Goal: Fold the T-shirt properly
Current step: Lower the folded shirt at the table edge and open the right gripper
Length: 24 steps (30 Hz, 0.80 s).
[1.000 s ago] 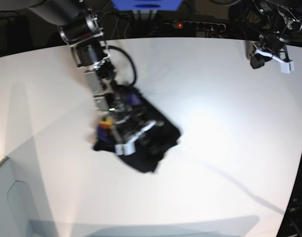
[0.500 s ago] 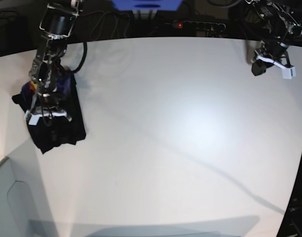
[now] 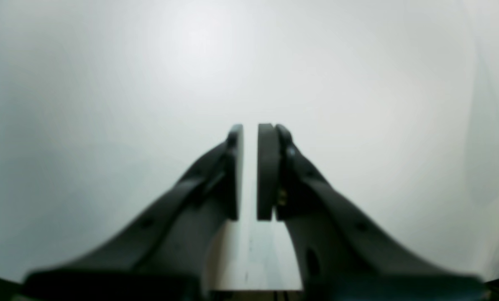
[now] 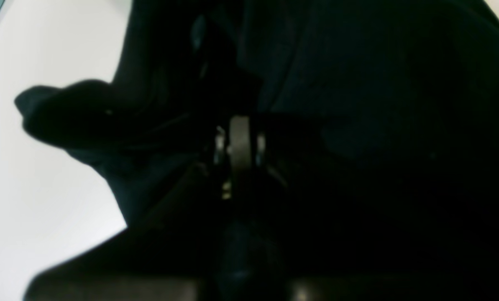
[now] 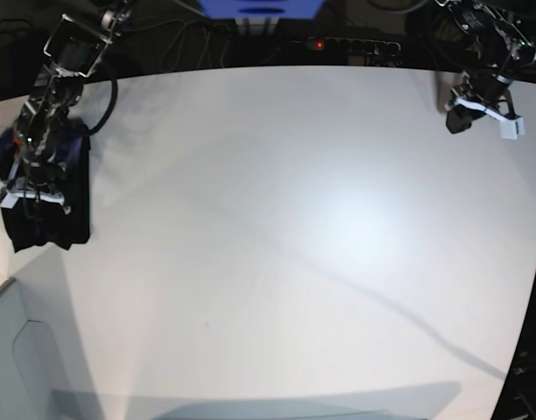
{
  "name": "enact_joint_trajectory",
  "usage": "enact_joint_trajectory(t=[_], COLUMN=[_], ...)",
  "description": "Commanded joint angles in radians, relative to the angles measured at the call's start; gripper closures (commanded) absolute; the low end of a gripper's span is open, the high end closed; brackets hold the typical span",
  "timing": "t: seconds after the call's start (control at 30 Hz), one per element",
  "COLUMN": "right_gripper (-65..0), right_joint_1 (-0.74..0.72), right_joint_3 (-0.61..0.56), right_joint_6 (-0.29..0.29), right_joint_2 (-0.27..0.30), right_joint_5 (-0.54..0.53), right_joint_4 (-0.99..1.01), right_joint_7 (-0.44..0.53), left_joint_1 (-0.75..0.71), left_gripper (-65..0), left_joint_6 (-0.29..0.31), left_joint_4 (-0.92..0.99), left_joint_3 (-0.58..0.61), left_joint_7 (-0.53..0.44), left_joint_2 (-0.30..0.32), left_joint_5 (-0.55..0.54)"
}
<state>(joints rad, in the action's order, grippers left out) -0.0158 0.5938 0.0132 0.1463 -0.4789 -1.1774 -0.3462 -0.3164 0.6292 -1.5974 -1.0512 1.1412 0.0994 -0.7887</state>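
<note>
Base view: your right gripper (image 5: pixel 33 194) sits at the far left edge of the white table (image 5: pixel 320 245), pressed into the T-shirt (image 5: pixel 49 214), which lies there as a compact black bundle with a strip of purple showing along its upper side. The bundle rests on the tabletop, just above the pale grey panel (image 5: pixel 23 350) at the lower left corner.

Right wrist view: black fabric of the T-shirt (image 4: pixel 358 104) fills almost the whole field and wraps around the right gripper (image 4: pixel 240 142); its jaws are drawn together with cloth pinched between them. A rounded fold of the shirt juts out to the left over the white surface.

Left wrist view: your left gripper (image 3: pixel 249 171) faces bare table (image 3: pixel 107 104); its two dark pads (image 3: pixel 266 171) stand nearly together, a thin slit of light between them, and nothing is held.

Base view, upper right: the left gripper (image 5: pixel 480 109) hangs over the far table edge, well apart from the shirt. A power strip (image 5: pixel 347 44) with a red lamp lies behind the table.
</note>
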Motion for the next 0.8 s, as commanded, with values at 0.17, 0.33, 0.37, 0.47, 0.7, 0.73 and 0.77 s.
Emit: enact_joint_trajectory(t=[0.17, 0.33, 0.37, 0.47, 0.7, 0.73, 0.77], right_gripper=[0.0, 0.0, 0.0, 0.0, 0.0, 0.0, 0.0], right_joint_1=[0.033, 0.027, 0.026, 0.026, 0.096, 0.121, 0.149], right_joint_3=[0.004, 0.004, 0.002, -0.025, -0.056, -0.056, -0.056], right_joint_6=[-0.072, -0.071, -0.071, -0.071, -0.069, -0.069, -0.069], right_joint_2=[-0.006, -0.006, -0.006, -0.017, -0.066, -0.067, -0.067], right_joint_5=[0.044, 0.044, 0.044, 0.044, 0.044, 0.044, 0.044], right_joint_4=[-0.098, -0.21, -0.232, -0.309, -0.591, -0.637, -0.678], right_joint_7=[-0.11, -0.11, -0.11, -0.104, -0.103, -0.103, -0.103], left_joint_1=[-0.002, -0.002, -0.002, -0.002, 0.0, 0.0, -0.002], left_gripper=[-6.3, -6.3, -6.3, -6.3, -6.3, -6.3, -6.3], left_joint_6=[0.004, 0.004, 0.004, 0.004, 0.008, 0.008, 0.008], left_joint_4=[-0.014, -0.014, -0.014, -0.014, -0.03, -0.034, -0.048], left_joint_3=[-0.005, -0.005, -0.005, -0.005, -0.007, -0.007, -0.007], left_joint_7=[-0.014, -0.014, -0.014, -0.014, -0.014, -0.016, -0.016], left_joint_2=[0.013, 0.013, 0.013, 0.013, 0.013, 0.013, 0.013], left_joint_5=[-0.016, -0.016, -0.016, -0.016, -0.019, -0.019, -0.019])
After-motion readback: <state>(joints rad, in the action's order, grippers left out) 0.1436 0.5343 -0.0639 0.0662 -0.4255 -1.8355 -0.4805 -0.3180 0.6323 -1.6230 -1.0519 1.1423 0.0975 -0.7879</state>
